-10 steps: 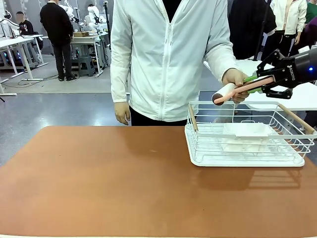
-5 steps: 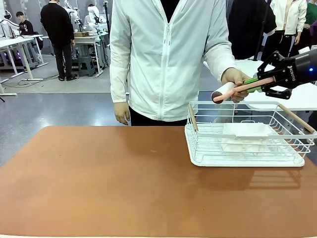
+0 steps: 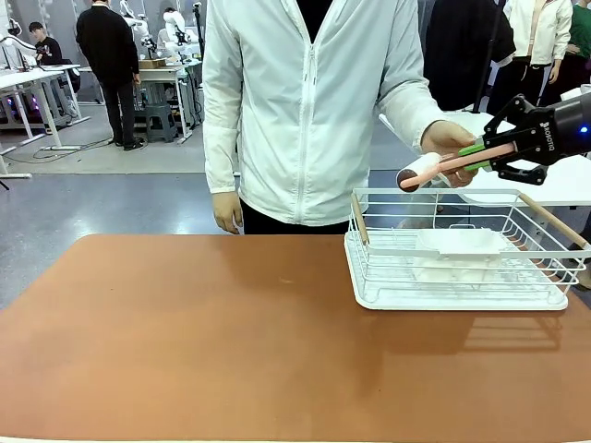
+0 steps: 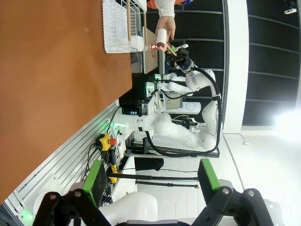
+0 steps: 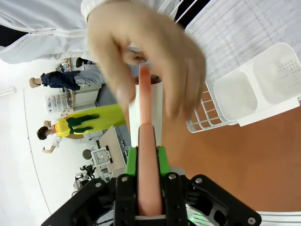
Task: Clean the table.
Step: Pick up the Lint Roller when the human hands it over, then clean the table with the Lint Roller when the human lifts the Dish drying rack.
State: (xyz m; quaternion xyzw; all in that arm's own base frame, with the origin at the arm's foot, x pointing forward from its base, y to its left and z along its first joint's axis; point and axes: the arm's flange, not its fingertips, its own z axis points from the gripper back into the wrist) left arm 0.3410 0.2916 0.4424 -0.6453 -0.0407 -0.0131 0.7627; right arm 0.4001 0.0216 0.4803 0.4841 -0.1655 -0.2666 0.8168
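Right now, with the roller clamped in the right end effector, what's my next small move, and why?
Probably pause where you are for a moment. The right end effector is shut on the pink handle of the lint roller, but the person's hand is wrapped around that same handle. Pulling away now could tug their fingers. Bring it down to the table only once they let go.

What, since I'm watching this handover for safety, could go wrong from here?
1. The person's hand and the right tool are both on the lint roller. If the arm moves before the hand lets go, fingers could get tugged or pinched.
2. The roller hangs above the white wire basket. If it slipped, it would probably land in there, not on the table.
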